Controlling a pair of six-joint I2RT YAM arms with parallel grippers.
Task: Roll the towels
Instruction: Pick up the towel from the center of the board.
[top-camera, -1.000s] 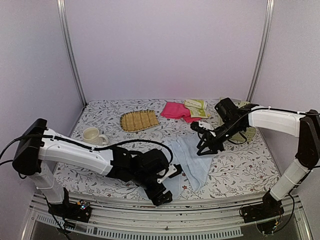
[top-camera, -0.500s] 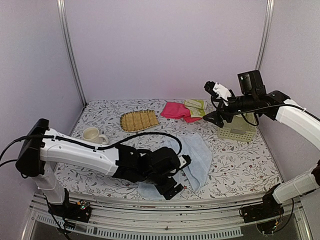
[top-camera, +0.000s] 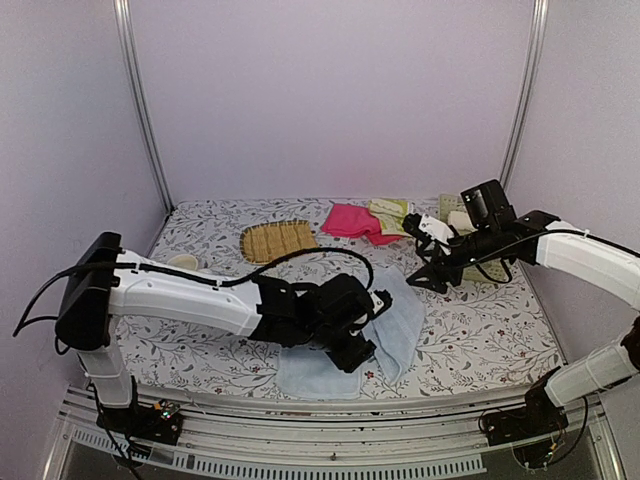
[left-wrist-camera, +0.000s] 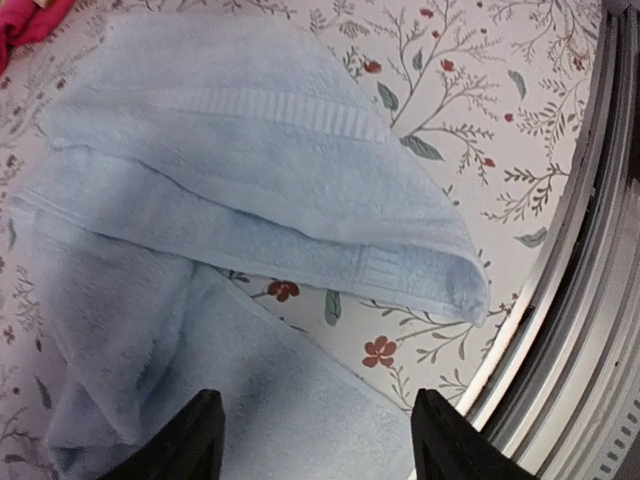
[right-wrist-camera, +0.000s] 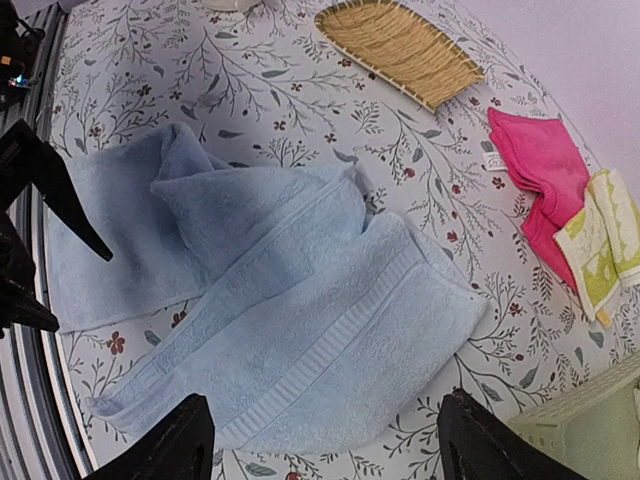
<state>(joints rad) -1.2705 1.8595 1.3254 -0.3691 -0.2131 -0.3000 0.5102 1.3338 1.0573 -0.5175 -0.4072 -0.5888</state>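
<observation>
Both stood wide, empty: left pincer (left-wrist-camera: 315, 440), right pincer (right-wrist-camera: 330, 440). Blue towel (left-wrist-camera: 250, 170) looked soft, limp; hem corner (left-wrist-camera: 468, 288) seemed best hold.

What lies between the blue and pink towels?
Only bare flowered tabletop separates the blue towel from the pink towel, clearest in the right wrist view.

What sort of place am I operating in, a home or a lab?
Probably a lab cell: plain walls and aluminium posts box in a floral-covered table, with a metal rail along its near edge.

Pale lilac walls (top-camera: 330, 90) (evenly lit); floral-patterned table (top-camera: 480, 340).
</observation>
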